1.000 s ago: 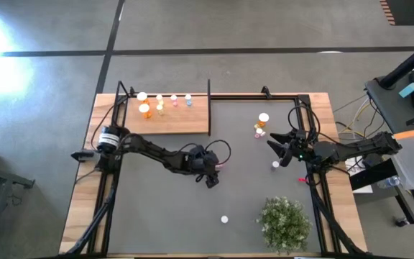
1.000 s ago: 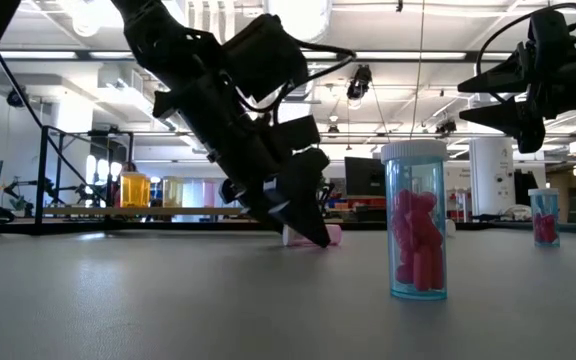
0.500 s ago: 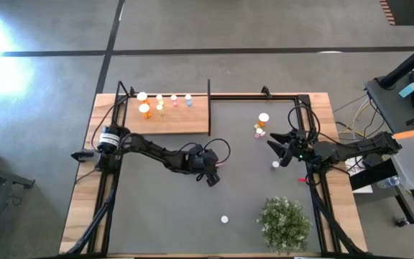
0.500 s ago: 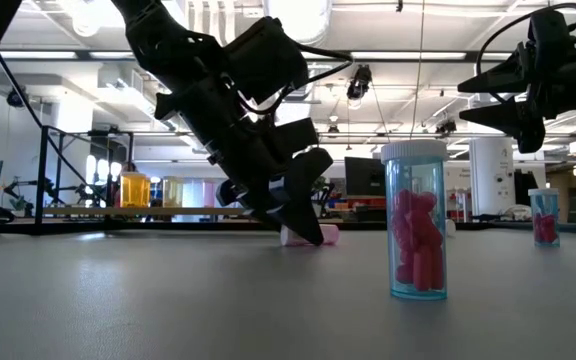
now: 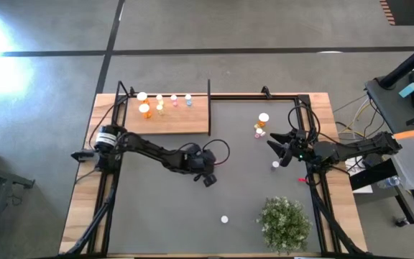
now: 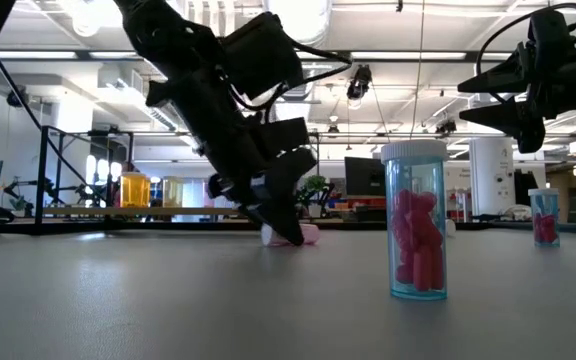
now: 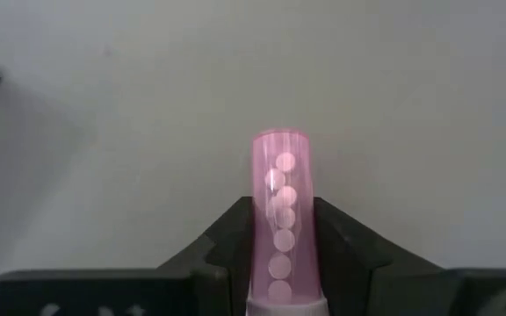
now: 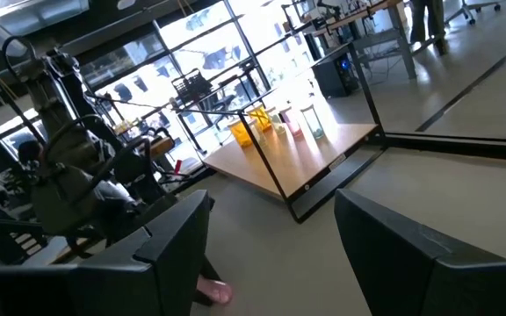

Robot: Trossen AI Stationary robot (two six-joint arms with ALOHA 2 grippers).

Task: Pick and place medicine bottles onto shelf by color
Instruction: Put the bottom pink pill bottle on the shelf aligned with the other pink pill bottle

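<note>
High view, from the left: the shelf [image 5: 171, 115] lay at the bench's [image 5: 157, 216] far left corner, carrying a row of medicine bottles [image 5: 165, 102] — orange, yellow, pink and blue by their bodies. No label or writing on any bottle could be read. The left tool [image 5: 207, 178] sat low over the middle of the bench, its fingers [image 7: 227, 241] pressed together on a pink bottle [image 7: 280, 219] lying on its side; the left wrist view showed the clear pink tube of round pills pinched between both pads, white cap toward the camera. In the low view that bottle [image 6: 293, 234] rested at the mat's surface under the tilted tool. A second earlier those fingers had stood spread about the bottle; since then they had shut on it, and the tool had drawn slightly leftward.

Further right, a small white-capped bottle [image 5: 224, 219] stood near the front edge beside the green plant [image 5: 285, 221]. More bottles [image 5: 261, 126] clustered near the far right. The right tool [image 5: 279, 150] hung just beside them, jaws spread and holding nothing, unmoved from before, with another small bottle [image 5: 275, 165] close below it.
</note>
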